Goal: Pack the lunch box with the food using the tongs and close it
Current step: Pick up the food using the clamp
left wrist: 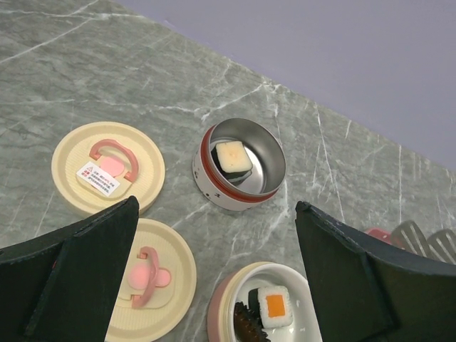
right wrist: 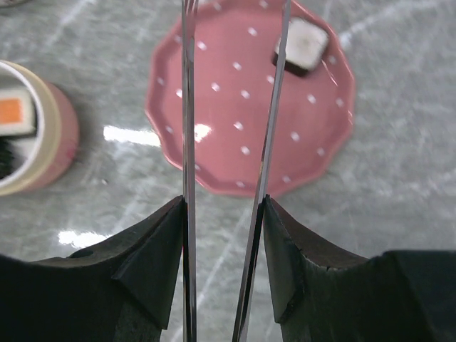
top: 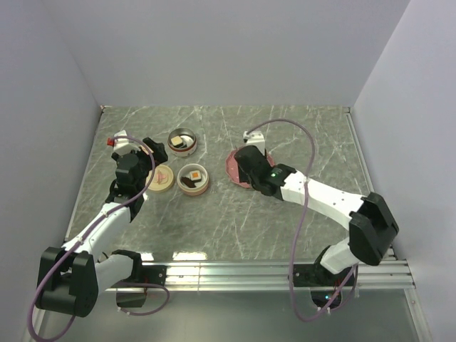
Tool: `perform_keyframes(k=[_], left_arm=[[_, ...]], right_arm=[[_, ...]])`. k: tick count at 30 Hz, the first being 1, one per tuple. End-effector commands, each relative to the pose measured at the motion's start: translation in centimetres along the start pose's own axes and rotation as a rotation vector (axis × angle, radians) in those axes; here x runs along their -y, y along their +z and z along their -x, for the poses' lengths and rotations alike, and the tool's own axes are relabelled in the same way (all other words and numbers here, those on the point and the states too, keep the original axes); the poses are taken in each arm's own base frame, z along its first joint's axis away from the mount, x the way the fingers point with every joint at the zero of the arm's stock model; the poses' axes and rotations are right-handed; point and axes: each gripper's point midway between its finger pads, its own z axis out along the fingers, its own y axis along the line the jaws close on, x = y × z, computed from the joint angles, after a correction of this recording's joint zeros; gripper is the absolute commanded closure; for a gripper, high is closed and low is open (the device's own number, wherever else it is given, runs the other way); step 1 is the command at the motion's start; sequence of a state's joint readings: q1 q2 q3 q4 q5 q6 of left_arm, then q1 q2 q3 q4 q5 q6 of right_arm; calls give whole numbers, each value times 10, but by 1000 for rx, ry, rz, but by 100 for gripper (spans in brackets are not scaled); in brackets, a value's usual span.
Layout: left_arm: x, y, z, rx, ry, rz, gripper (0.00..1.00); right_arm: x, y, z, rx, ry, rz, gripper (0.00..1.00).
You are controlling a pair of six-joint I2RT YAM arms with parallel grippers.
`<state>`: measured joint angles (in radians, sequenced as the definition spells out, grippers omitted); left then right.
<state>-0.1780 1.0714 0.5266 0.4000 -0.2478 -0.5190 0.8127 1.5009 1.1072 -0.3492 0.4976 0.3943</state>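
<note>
My right gripper [right wrist: 224,214] is shut on the tongs [right wrist: 187,107], its pads pressing the two thin metal arms, which stay apart. The tongs reach out over the pink plate [right wrist: 228,128], where one white-and-dark food piece [right wrist: 303,44] lies beside the right arm's tip. The lunch box stands in two open parts. A steel bowl [left wrist: 242,164] holds a pale piece [left wrist: 234,158]. A pink-walled bowl [left wrist: 222,313] holds an orange-topped piece [left wrist: 274,305] and a dark brown one [left wrist: 249,328]. My left gripper [left wrist: 214,285] hangs open and empty above the cream lids.
Two cream lids with pink handles lie flat left of the bowls, one [left wrist: 107,167] farther and one [left wrist: 149,281] under my left finger. From above, the plate [top: 234,165] sits right of the bowls under my right gripper [top: 251,158]. Grey walls bound the marble table [top: 235,221].
</note>
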Motion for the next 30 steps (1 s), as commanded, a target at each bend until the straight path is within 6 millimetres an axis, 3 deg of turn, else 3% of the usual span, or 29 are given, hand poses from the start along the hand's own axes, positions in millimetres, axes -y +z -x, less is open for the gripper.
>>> perform_keyframes(k=[1, 8, 15, 30], left_arm=[[12, -2, 11, 38, -32, -57, 2], [16, -3, 9, 29, -34, -82, 2], [18, -6, 12, 37, -36, -93, 2], [18, -7, 12, 40, -39, -96, 2]], right_arm=[[20, -21, 13, 79, 115, -53, 46], [40, -30, -15, 48, 151, -93, 46], [37, -19, -30, -8, 142, -108, 46], [50, 0, -40, -46, 176, -94, 44]])
